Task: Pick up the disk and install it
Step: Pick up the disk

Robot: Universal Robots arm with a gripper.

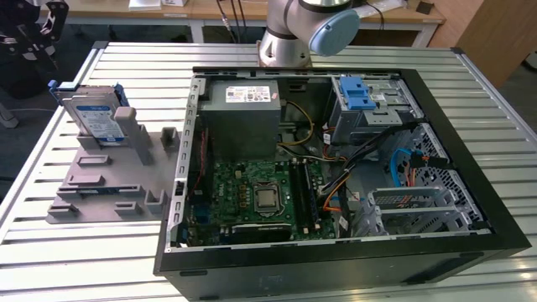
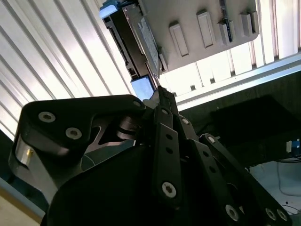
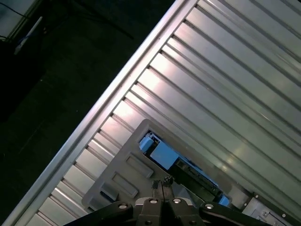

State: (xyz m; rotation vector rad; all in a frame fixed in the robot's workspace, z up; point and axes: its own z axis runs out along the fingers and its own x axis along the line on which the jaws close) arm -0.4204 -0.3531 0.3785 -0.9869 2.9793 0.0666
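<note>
Well to the exterior view's left of the open computer case (image 1: 336,267), the disk (image 1: 90,116) stood on edge in a grey holder (image 1: 105,179) on the slatted desk (image 1: 75,251). Blue rails framed it and its white-and-blue label showed. Nothing had lifted it out of its slot.

In the first wrist view the hand (image 3: 161,184) hung near that holder, well away from the case. Its fingertips were drawn together with nothing between them. The disk lay beyond the tips and, as far as could be judged, apart from them. The second wrist view showed the same gap, with the disk's blue end just past the tip of a finger (image 2: 162,122).

Inside the case, at the end nearest the holder, sat the grey power supply (image 1: 243,119) with the motherboard (image 1: 260,195) beside it. Toward the case's far side, on the exterior view's right, were a blue latch (image 1: 359,97) on its metal frame and a bare metal cage (image 1: 411,211). No drive with blue rails could be seen anywhere in the case.

Judged from this, the task stood at its very start. The pick had not been made, the hand would have to open before it could grip the disk, and both the carry to the case and the fitting were left to do.
</note>
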